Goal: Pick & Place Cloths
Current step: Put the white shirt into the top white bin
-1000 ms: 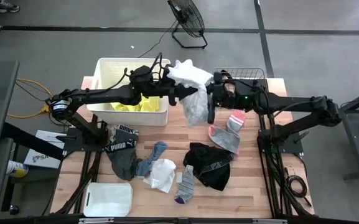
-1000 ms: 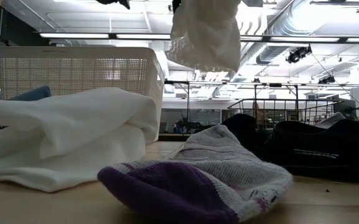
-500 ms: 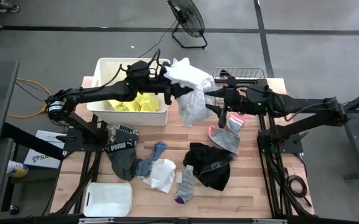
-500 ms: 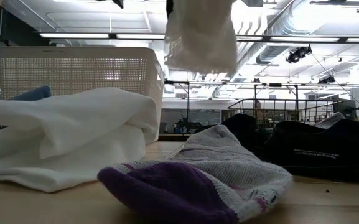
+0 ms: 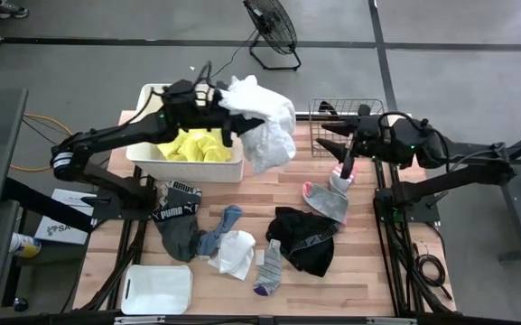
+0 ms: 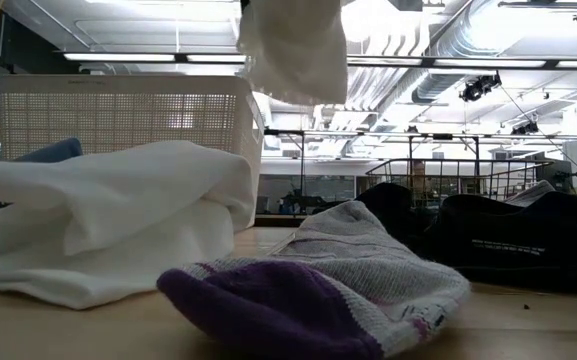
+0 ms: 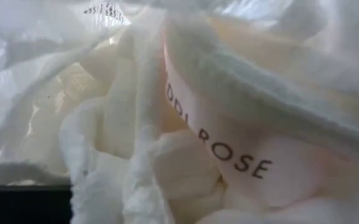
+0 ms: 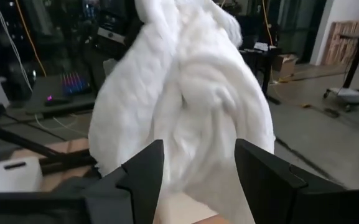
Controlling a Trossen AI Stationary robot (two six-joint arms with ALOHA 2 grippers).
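Left gripper (image 5: 227,106) pinches the white cloth (image 5: 265,126) at the bin's (image 5: 152,97) three-o'clock rim, right gripper (image 8: 198,163) spread; its trailing end may drape outside.

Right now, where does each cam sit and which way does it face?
High: overhead, straight down; both arms, left gripper holding white garment by the bin.
Low: table height, level across; purple-toed sock near, no arm.
Left wrist: pressed into white fabric.
Right wrist: past its open fingers at the garment.
Shared: that garment, in all four.
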